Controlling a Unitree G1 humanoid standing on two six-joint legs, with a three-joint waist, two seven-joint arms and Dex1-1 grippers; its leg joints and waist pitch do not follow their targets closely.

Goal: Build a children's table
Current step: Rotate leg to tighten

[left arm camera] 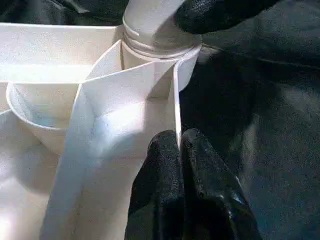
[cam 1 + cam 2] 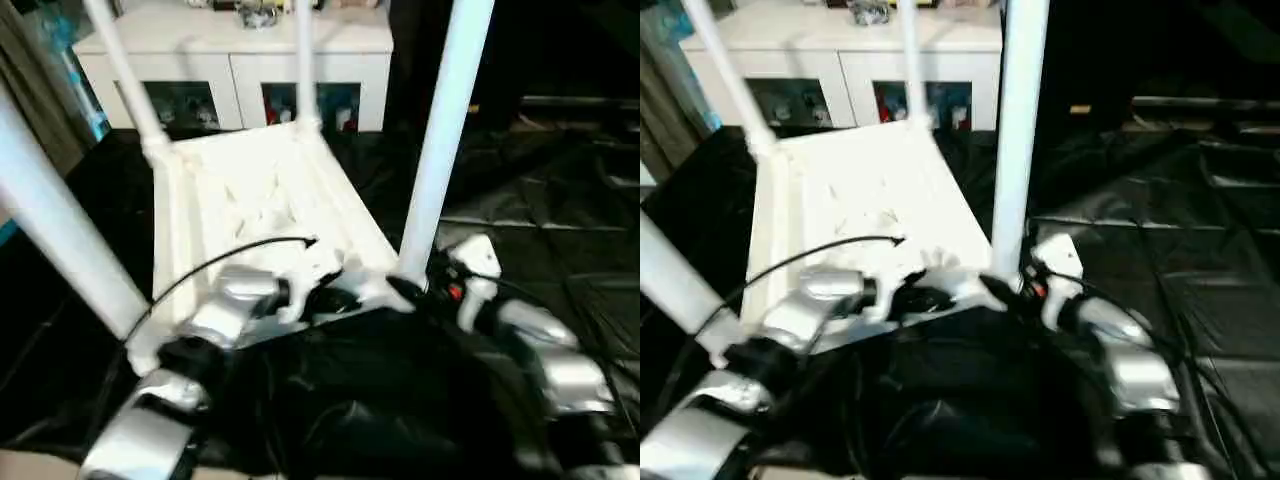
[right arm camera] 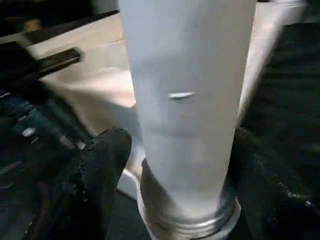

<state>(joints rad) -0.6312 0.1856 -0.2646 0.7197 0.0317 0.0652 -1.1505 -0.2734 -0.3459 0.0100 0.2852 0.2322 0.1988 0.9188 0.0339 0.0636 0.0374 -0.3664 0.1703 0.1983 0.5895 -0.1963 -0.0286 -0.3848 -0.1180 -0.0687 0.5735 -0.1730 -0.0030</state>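
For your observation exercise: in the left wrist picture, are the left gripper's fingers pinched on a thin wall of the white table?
Yes: the left gripper has its two black fingers closed on the table's thin upright edge.

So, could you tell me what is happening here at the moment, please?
The robot is working on a small white plastic table lying upside down on black sheeting, four white tubular legs pointing up. Its left gripper pinches the thin rim wall near a corner socket, while the right gripper straddles the nearest leg at its base.
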